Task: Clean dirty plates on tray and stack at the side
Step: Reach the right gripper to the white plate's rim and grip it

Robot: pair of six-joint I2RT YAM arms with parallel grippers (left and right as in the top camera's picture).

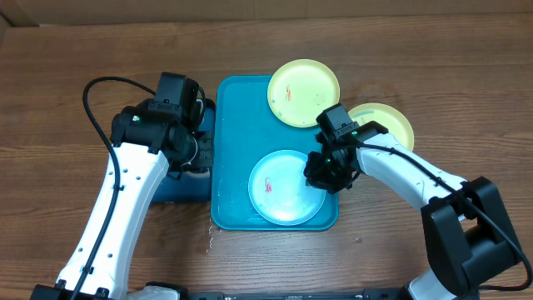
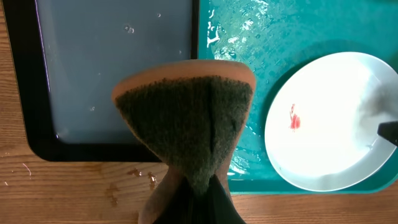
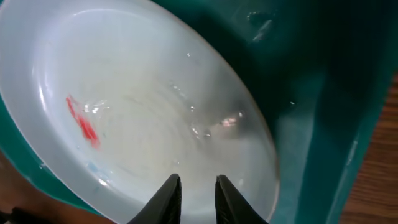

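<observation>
A light-blue plate (image 1: 287, 187) with a red smear (image 2: 295, 119) lies in the near half of the turquoise tray (image 1: 237, 100). One lime-green plate (image 1: 303, 92) rests on the tray's far right corner. Another green plate (image 1: 387, 121) lies on the table to the right, partly behind my right arm. My right gripper (image 1: 323, 175) hovers over the blue plate's right side. In the right wrist view its jaws (image 3: 198, 186) stand a narrow gap apart, and only the plate's (image 3: 143, 112) surface shows between them. My left gripper (image 2: 198, 190) is shut on a brown sponge (image 2: 186, 118) with a dark green face.
A smaller dark-blue tray (image 2: 25, 93) with a black rim holds water and sits against the turquoise tray's left side, under my left gripper. Water drops (image 2: 143, 177) lie on the wooden table by its near edge.
</observation>
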